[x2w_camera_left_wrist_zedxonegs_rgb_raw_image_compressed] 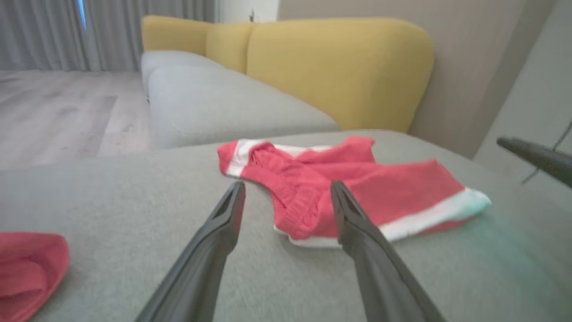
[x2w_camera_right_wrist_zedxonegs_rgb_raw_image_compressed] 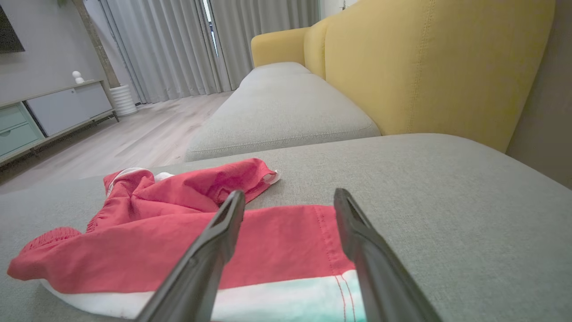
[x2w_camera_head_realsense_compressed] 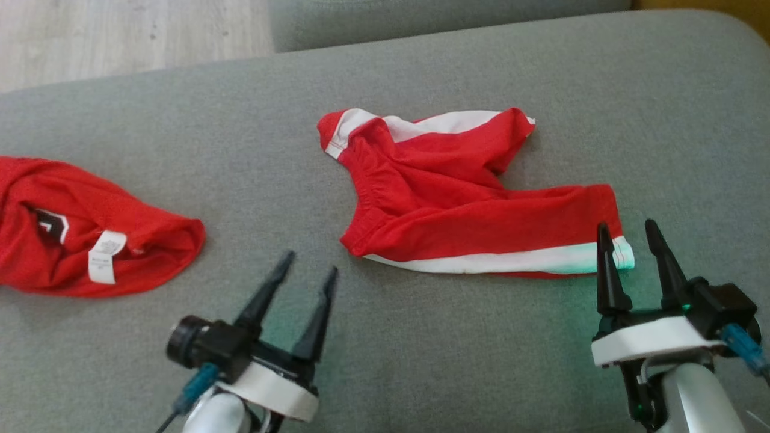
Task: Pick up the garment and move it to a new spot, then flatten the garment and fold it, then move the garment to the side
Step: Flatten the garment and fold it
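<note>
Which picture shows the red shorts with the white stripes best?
The head view: the shorts lie whole, seen from above. The left wrist view shows them blurry, from low down; the right wrist view cuts them off.

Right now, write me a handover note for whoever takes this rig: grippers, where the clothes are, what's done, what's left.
Left gripper: open, empty, pointing at the waistband end of the red shorts.
Right gripper: open, empty, fingertips at the white-striped leg hem.
Shorts lie rumpled in the middle of the grey cushion. A second red garment lies bunched at the robot's far left.
Done: nothing that shows; the shorts are not held, flattened or folded.
Left: grasp, move, flatten, fold, set aside.
</note>
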